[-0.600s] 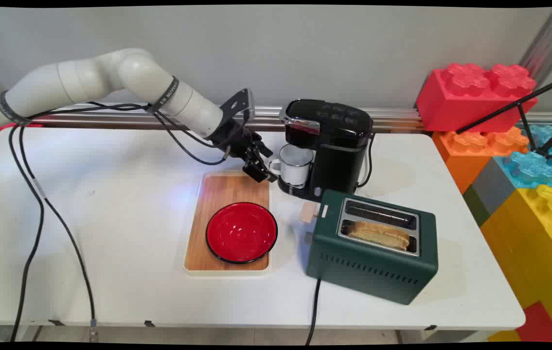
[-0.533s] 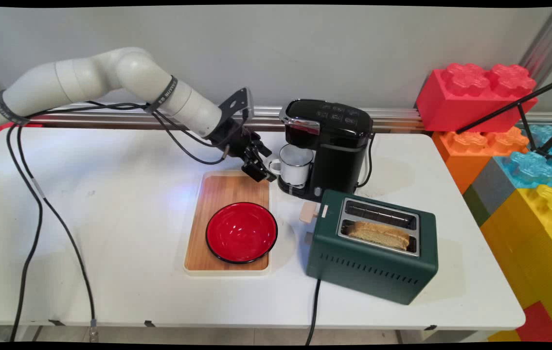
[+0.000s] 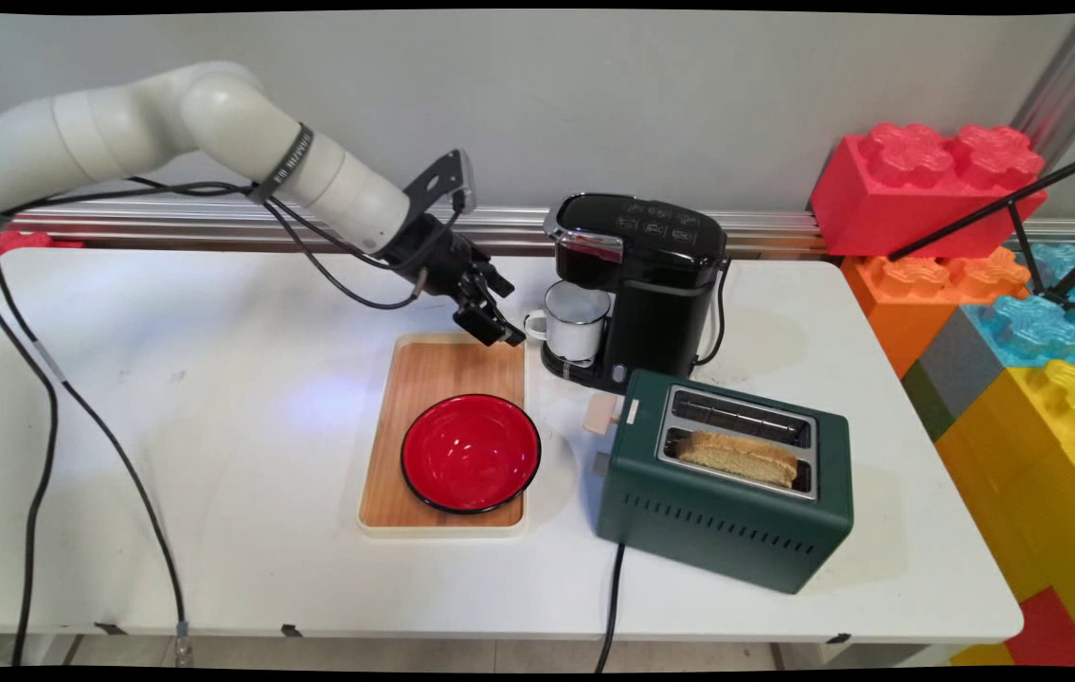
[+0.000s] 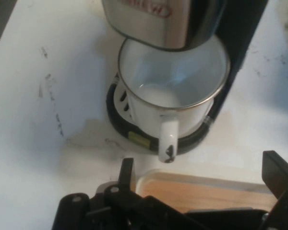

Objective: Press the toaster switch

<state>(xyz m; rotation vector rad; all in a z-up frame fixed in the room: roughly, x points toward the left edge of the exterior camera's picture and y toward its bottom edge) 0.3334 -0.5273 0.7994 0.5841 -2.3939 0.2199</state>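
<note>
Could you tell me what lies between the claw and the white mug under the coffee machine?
Nothing: in the hand view only bare white table and the tray's far rim separate the open claw from the mug.

Your gripper [image 3: 499, 327] hangs open just beside the mug [image 3: 577, 322] — a white enamel cup with a metal rim, upright and empty. It sits on the coffee maker's [image 3: 655, 284] drip base (under the spout), handle [image 4: 168, 140] pointing toward the gripper — not touching.

Grey wall [image 3: 499, 95]; white table [image 3: 215, 426]
</note>
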